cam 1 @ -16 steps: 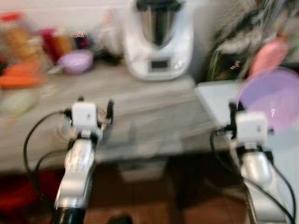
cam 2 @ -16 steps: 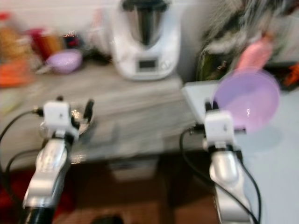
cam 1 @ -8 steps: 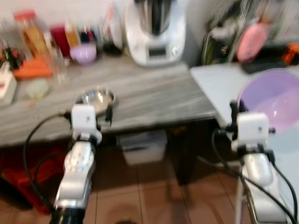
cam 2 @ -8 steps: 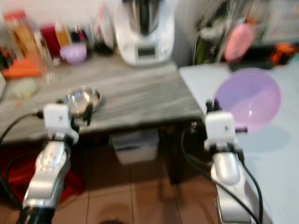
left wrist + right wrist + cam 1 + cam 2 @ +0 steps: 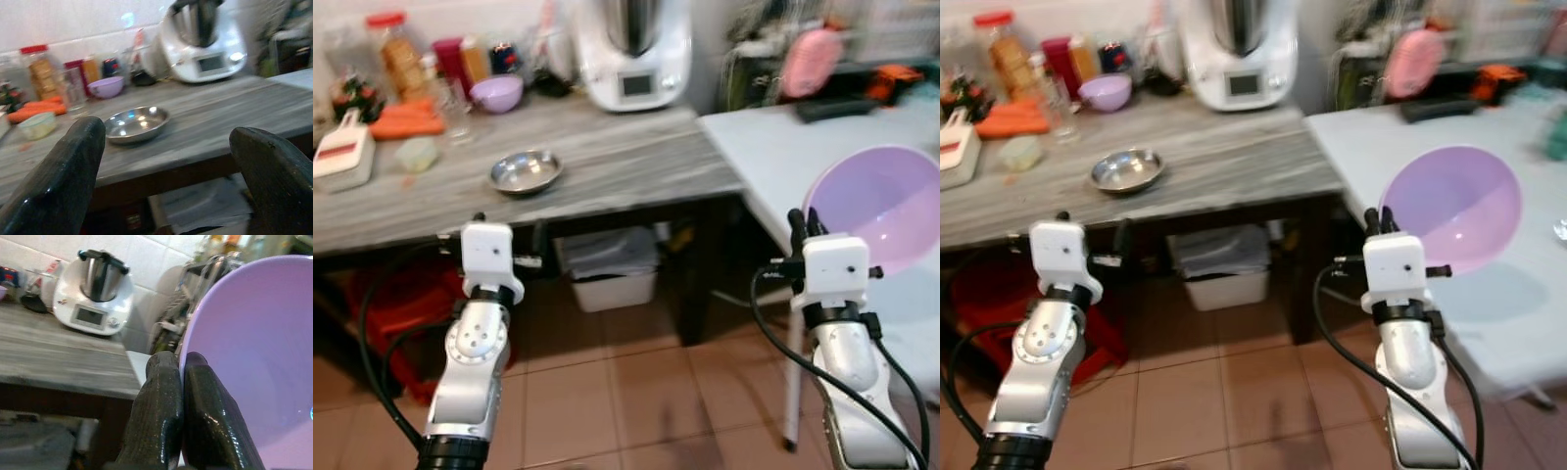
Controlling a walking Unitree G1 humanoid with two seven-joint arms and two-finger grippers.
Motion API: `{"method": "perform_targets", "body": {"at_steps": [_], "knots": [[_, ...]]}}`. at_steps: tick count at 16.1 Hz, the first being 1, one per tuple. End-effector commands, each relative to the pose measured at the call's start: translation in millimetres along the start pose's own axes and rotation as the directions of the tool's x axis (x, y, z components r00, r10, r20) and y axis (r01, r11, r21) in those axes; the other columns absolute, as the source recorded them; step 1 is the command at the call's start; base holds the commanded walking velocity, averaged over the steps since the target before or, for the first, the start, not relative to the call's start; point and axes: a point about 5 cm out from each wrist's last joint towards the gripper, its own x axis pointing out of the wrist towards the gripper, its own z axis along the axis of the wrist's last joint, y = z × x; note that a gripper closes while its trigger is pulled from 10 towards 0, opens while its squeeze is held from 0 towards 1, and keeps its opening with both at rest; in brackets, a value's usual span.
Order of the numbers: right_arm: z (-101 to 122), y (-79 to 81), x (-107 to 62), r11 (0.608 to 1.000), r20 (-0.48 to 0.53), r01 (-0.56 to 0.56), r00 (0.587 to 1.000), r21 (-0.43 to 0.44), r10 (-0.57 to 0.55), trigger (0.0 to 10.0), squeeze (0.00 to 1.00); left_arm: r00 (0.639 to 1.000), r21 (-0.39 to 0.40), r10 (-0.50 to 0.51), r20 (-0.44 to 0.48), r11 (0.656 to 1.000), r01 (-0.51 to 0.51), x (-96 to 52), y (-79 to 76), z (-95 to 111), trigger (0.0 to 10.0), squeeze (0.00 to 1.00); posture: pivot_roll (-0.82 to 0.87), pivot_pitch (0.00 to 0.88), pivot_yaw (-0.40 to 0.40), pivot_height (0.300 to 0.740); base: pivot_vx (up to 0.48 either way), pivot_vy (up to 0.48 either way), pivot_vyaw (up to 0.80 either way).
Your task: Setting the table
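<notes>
Right hand point(image 5: 1379, 221) is closed on the rim of the purple bowl point(image 5: 1451, 206): the two black fingers point(image 5: 164, 406) pinch its edge, one inside, one outside. The bowl is tilted up on its side, held in the air above the near edge of the white tabletop point(image 5: 1371, 147), not resting on it.

Left hand point(image 5: 509, 247) is empty, fingers point(image 5: 73, 161) spread wide, hanging in front of the near edge of the grey wooden tabletop point(image 5: 626, 157). A small steel bowl point(image 5: 526, 171) sits near the middle of that tabletop, close to the front edge.

Handling notes, my judgement:
- The purple bowl looks like thin plastic, so light and not fragile, but smooth and slick.
- A single-point rim pinch leaves the whole bowl cantilevered, so it can pivot or slip between the fingers on any jerk. Move slowly.
- The rim is the only sensible grip; the wall is too wide and curved.
- Level it before release and set the base flat, well in from the white tabletop's edge.
- The steel bowl is rigid, shallow and slippery; take it by the rim too.
</notes>
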Motion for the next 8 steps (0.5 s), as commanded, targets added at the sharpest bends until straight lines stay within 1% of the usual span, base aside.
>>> {"method": "perform_targets", "body": {"at_steps": [1, 2, 4, 8], "knots": [[4.5, 4.5, 2.3, 1.000, 0.025, -0.023, 0.999, -0.001, 0.023, 10.0, 0.00, 1.000, 0.036, 0.007, -0.011, 0.999, -0.006, -0.8, 8.4, -4.6, 10.0, 0.00, -0.02, 0.000, 0.025, 0.740, 0.000, 0.000, 0.80], [4.3, 5.1, 2.4, 1.000, 0.025, -0.026, 0.999, -0.003, 0.026, 10.0, 0.00, 1.000, 0.042, 0.005, -0.014, 0.999, -0.004, -1.3, 8.8, -6.2, 10.0, 0.00, -0.02, 0.000, 0.025, 0.740, 0.000, 0.000, 0.80], [4.4, 6.6, 2.7, 0.999, 0.026, -0.033, 0.999, -0.005, 0.034, 10.0, 0.00, 0.999, 0.054, 0.012, -0.041, 0.998, -0.010, -4.2, 11.9, -15.9, 10.0, 0.00, -0.02, 0.000, 0.025, 0.740, 0.000, 0.000, 0.80], [4.5, 5.8, 2.0, 0.999, 0.028, -0.034, 0.999, -0.005, 0.034, 10.0, 0.00, 0.999, 0.054, 0.016, -0.048, 0.998, -0.013, -4.5, 12.7, -19.7, 10.0, 0.00, -0.03, 0.000, 0.025, 0.740, 0.000, 0.000, 0.80]]}}
